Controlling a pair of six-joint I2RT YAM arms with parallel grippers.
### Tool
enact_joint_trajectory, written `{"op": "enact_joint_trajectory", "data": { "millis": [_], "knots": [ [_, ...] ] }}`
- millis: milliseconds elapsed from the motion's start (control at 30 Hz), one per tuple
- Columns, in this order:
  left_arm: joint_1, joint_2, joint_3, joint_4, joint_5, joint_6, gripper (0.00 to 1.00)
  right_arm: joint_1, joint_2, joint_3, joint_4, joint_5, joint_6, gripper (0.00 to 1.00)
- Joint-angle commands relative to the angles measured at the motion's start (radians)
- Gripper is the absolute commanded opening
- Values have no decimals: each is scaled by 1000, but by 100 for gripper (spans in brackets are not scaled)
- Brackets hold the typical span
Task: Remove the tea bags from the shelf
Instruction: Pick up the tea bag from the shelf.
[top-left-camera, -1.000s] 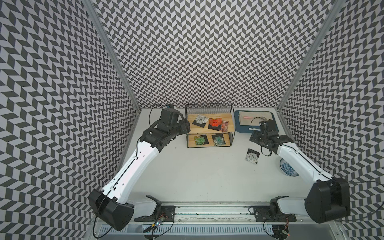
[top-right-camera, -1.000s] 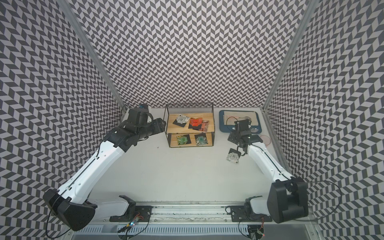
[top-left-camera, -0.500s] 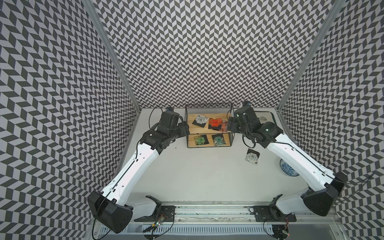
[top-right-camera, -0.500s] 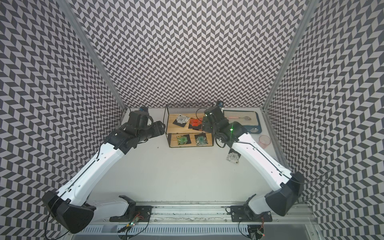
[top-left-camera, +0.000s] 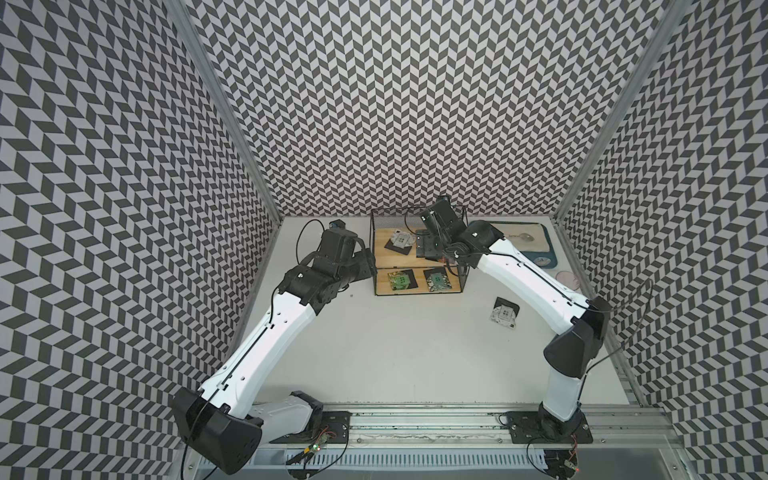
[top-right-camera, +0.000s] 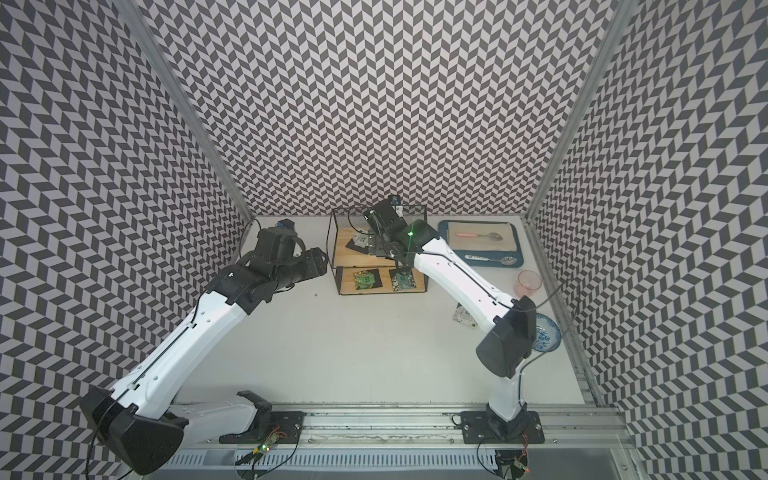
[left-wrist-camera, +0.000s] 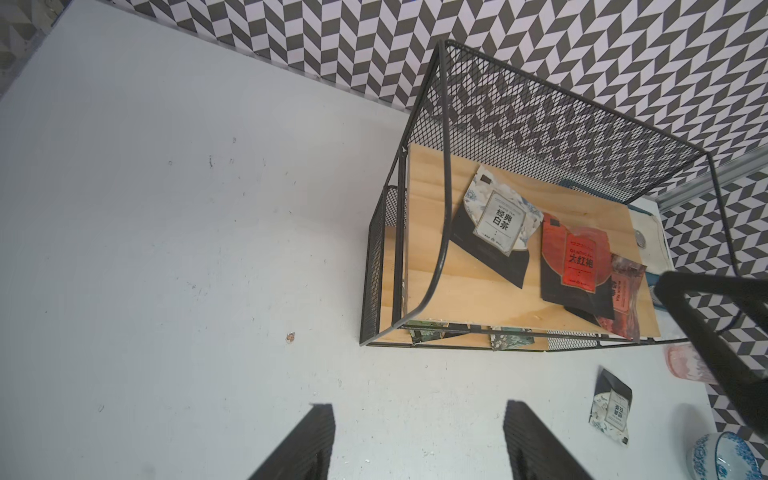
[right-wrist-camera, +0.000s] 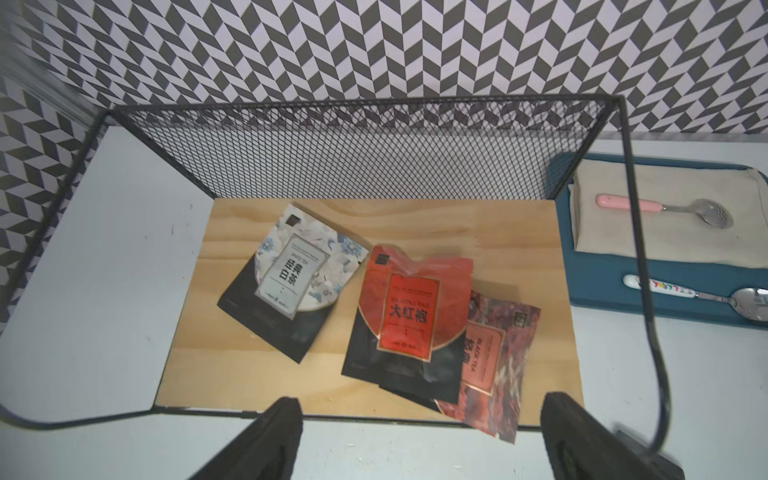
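Tea bags (right-wrist-camera: 299, 282) remain on the shelf (right-wrist-camera: 374, 145): three on its upper board (right-wrist-camera: 232, 374), two green ones (top-left-camera: 401, 280) below. Right gripper (right-wrist-camera: 422, 405) has swung over from the sachet (top-left-camera: 504, 312) on the tabletop (top-left-camera: 415, 353), jaws wide and empty at the board's front edge, so another pick looks next. Left gripper (left-wrist-camera: 417, 409) waits beside the shelf, jaws apart, empty. In both top views the right arm (top-left-camera: 519, 266) hides the red bags (right-wrist-camera: 409, 316).

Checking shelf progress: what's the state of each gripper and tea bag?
right gripper: open, empty, over the shelf.
left gripper: open, empty.
white tea bag: flat on upper board.
orange-red tea bag: overlapping dark red tea bag, upper board.
green tea bags: lower board.
loose tea bag: on table, off shelf.
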Motion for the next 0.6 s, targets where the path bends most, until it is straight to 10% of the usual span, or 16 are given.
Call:
{"op": "enact_joint_trajectory", "data": {
  "millis": [0, 567],
  "knots": [
    [-8, -27, -6, -13, -15, -5, 70, -14, 60, 58, -51, 2, -8, 93],
    [-8, -35, -7, -19, -20, -1, 70, -50, 210, 191, -73, -18, -36, 88]
  ]
}}
